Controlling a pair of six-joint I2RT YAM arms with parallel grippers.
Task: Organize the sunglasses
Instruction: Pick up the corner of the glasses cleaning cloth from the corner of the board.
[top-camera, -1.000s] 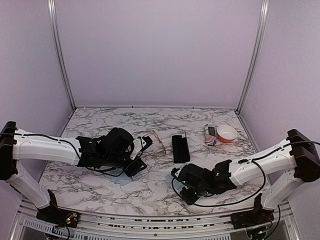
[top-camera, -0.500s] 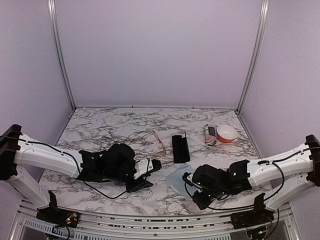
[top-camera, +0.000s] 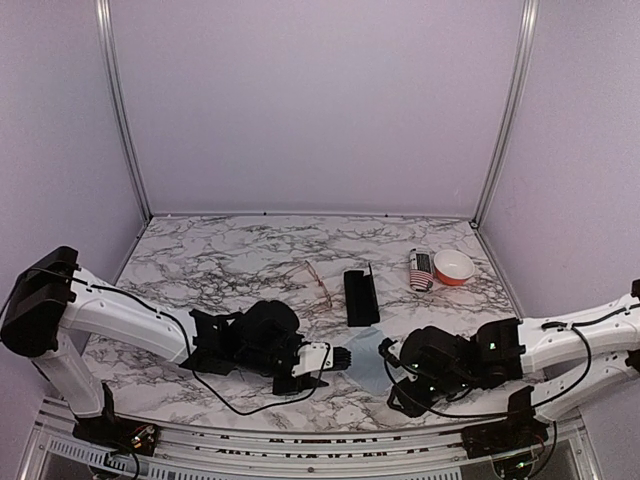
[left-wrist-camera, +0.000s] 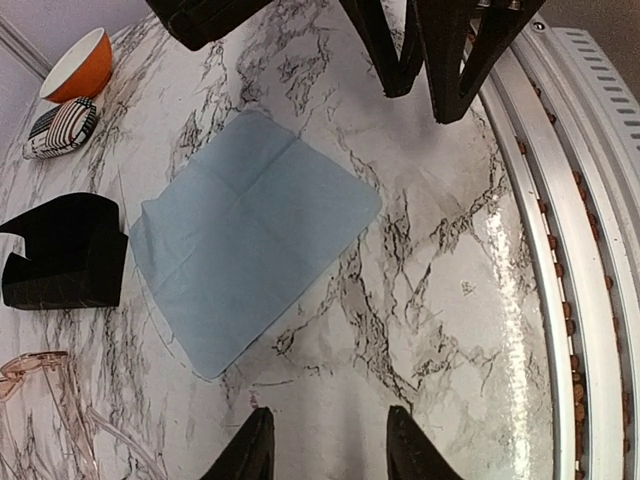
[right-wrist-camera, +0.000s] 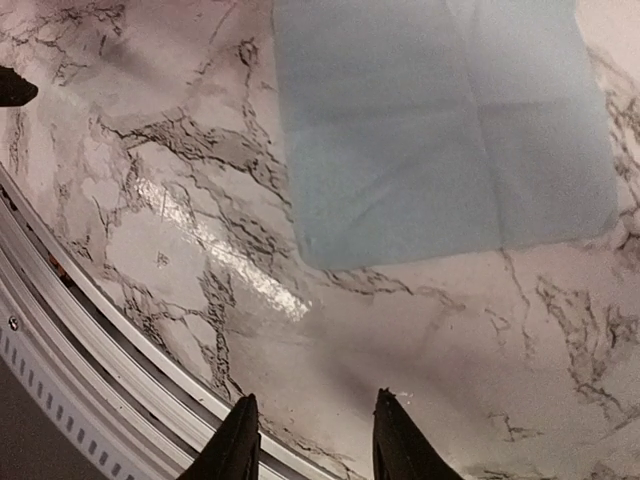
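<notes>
The marble table (left-wrist-camera: 450, 300) held a blue cloth (left-wrist-camera: 250, 250) between the two grippers. The left gripper (left-wrist-camera: 325, 450) and right gripper (right-wrist-camera: 315, 440) were both partly open and empty (bare marble between the fingers). The pinkish sunglasses (left-wrist-camera: 30, 368) lay well beyond the left gripper, beside the black case (left-wrist-camera: 60, 255).

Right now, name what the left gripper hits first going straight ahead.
Likely a corner of the blue cloth, lying flat ahead of the left gripper; past it, the right gripper. Height is unclear, so it might clear the cloth.
</notes>
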